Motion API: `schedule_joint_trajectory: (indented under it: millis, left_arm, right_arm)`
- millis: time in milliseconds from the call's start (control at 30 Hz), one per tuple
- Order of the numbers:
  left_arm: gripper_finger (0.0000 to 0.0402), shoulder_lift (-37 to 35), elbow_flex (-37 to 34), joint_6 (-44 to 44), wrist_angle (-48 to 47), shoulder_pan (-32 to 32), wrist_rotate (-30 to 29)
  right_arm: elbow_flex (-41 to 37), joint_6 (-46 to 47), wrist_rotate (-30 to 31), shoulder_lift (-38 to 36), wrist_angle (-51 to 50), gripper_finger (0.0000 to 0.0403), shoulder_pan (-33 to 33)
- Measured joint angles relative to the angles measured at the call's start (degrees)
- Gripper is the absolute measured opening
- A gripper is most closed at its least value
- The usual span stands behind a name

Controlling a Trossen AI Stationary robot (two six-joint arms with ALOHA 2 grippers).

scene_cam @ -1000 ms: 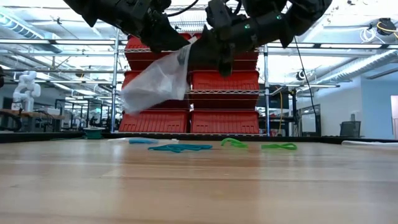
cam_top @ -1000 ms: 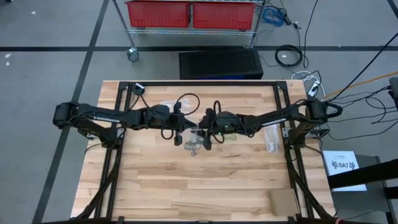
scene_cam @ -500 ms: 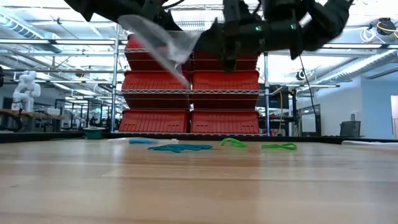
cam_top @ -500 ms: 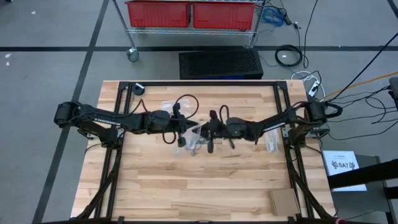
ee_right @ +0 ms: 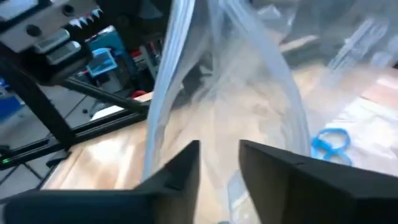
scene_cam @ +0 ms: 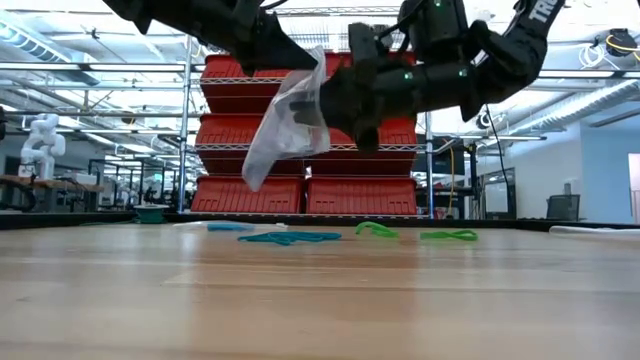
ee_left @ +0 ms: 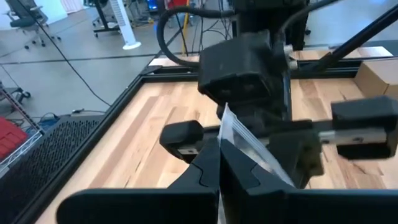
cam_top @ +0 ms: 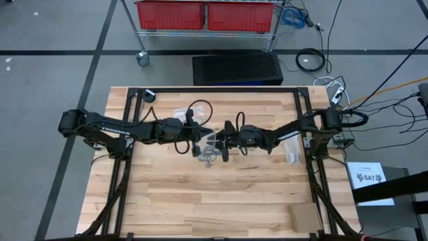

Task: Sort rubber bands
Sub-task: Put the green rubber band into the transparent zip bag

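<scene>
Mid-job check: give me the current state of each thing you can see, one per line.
clear plastic bag: held up off the table between the two arms, hanging down.
left gripper: jaws shut on the bag's edge.
right gripper: jaws parted, at the bag's mouth.
rubber bands: lying loose on the table, green and blue.

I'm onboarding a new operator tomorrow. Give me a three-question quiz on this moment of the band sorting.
1. True or false: the left claw is shut on the clear bag.
2. Where are the rubber bands in the low view? A) inside the bag B) lying on the table C) in the red bins
3. Fill in: the bag hangs ____ the table, not on it.

Key: 1 true; 2 B; 3 above.
</scene>
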Motion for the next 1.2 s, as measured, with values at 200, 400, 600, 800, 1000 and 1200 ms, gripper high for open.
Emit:
schedule_joint_trajectory:
  millis: [200, 400, 600, 800, 1000, 1200]
  left_arm:
    - [0.0000, 0.0, 0.0, 0.0, 0.1, -0.1, 0.0]
    - [0.0000, 0.0, 0.0, -0.5, 0.5, -0.7, 1.2]
    - [0.0000, 0.0, 0.0, -0.6, 0.3, -1.5, 0.2]
    - [0.0000, 1.4, 0.0, -1.9, 1.3, -1.5, -0.1]
    - [0.0000, 5.9, 0.0, -1.9, 3.6, -1.4, -1.9]
    - [0.0000, 8.9, 0.0, -0.3, 6.3, -0.6, -5.4]
  right_arm:
    - [0.1, -1.4, 0.5, -5.3, -9.3, 0.0195, -0.3]
    - [0.1, -4.8, 0.6, -8.5, -12.7, 0.0208, -0.7]
    - [0.1, -6.2, 3.0, -13.7, -22.6, 0.0207, -1.7]
    - [0.1, -8.5, 4.7, -19.6, -31.3, 0.0220, -2.6]
    - [0.0, -9.9, 4.9, -23.3, -37.0, 0.0222, -2.6]
    - [0.0, -11.0, 4.9, -26.5, -40.5, 0.0222, -2.6]
